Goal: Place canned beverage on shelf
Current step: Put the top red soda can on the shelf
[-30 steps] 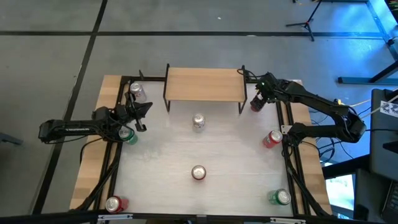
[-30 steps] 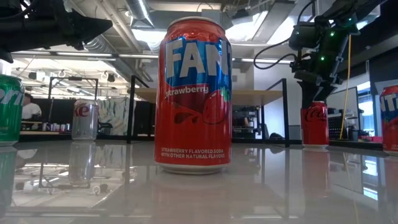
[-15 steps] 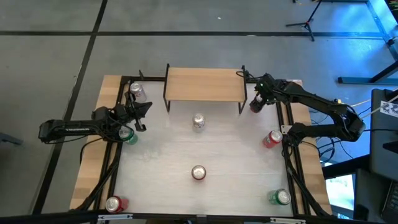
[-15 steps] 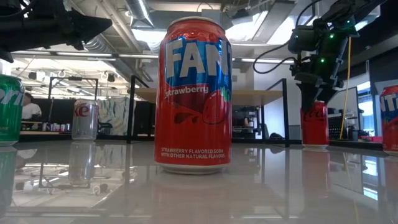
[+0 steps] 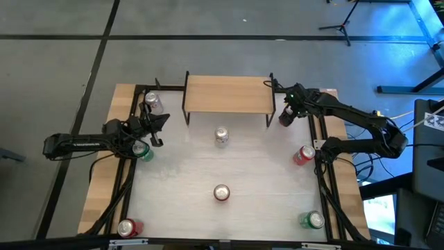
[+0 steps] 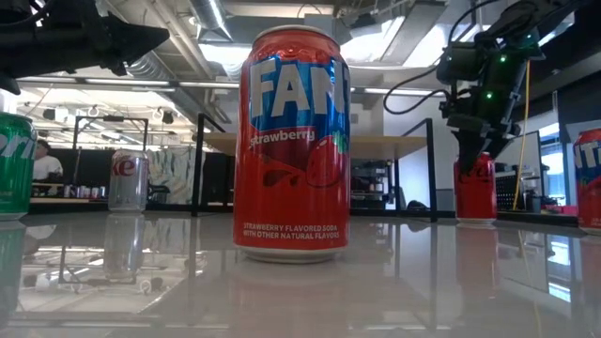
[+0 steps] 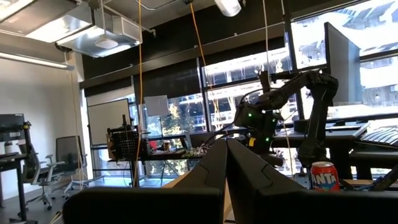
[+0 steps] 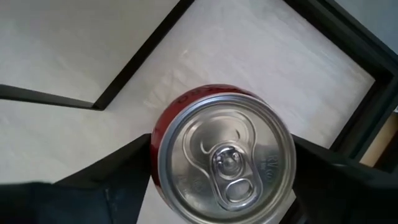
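Observation:
The shelf (image 5: 227, 95), a light wood top on thin black legs, stands at the table's far middle with nothing on it. A red cola can (image 5: 285, 118) stands upright on the table just right of the shelf's right legs; it also shows in the low view (image 6: 475, 192). My right gripper (image 5: 286, 111) is over it, pointing down and open, with one finger on each side of the can's top (image 8: 224, 155). My left gripper (image 5: 163, 119) is shut and empty, held level above the table's left side near a green can (image 5: 142, 149). My right gripper comes at the red cola can from above, pointing down, its fingers (image 8: 124, 171) standing on either side of the can's upper wall (image 8: 155, 134). I cannot tell whether they touch it. The can stands upright on the table.
A silver can (image 5: 221, 135) stands in front of the shelf and a strawberry soda can (image 5: 221, 192) stands nearer. Other cans are a silver one (image 5: 151, 101) far left, a red one (image 5: 303, 155) right, a green one (image 5: 313, 220) near right and a red one (image 5: 127, 227) near left.
My right gripper has come down over the red cola can, so its fingers now reach past the can's top on both sides. The can has stayed where it was.

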`<move>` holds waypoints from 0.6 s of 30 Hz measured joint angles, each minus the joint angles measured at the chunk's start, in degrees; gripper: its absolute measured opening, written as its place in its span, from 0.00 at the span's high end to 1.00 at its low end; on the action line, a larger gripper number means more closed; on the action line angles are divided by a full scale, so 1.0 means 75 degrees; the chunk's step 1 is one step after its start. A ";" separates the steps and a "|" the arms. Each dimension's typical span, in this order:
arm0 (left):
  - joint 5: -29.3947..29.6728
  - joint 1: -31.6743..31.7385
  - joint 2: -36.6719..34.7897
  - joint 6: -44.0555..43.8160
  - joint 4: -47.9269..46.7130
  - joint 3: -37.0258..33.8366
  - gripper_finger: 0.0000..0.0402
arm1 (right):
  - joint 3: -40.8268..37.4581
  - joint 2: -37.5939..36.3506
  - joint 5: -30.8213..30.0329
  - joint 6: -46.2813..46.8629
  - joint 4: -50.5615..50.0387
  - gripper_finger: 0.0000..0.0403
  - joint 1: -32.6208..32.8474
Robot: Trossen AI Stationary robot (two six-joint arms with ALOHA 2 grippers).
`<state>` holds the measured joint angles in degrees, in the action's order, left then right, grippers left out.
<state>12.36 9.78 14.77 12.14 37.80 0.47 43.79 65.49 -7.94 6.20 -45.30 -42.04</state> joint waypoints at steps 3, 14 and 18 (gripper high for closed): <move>0.0002 0.0000 -0.0001 0.0000 0.0000 0.0000 0.99 | 0.0000 -0.0003 0.0000 0.0000 0.0017 0.26 0.0000; 0.0000 0.0000 -0.0001 0.0003 0.0001 0.0000 0.99 | 0.0392 -0.0093 -0.0129 -0.0012 -0.0568 0.28 0.0003; 0.0000 0.0000 0.0000 0.0003 0.0026 0.0000 0.99 | 0.1017 -0.0201 -0.0262 -0.0012 -0.1163 0.28 0.0009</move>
<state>12.36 9.78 14.77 12.16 38.00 0.47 51.42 63.99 -9.91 6.11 -54.02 -41.98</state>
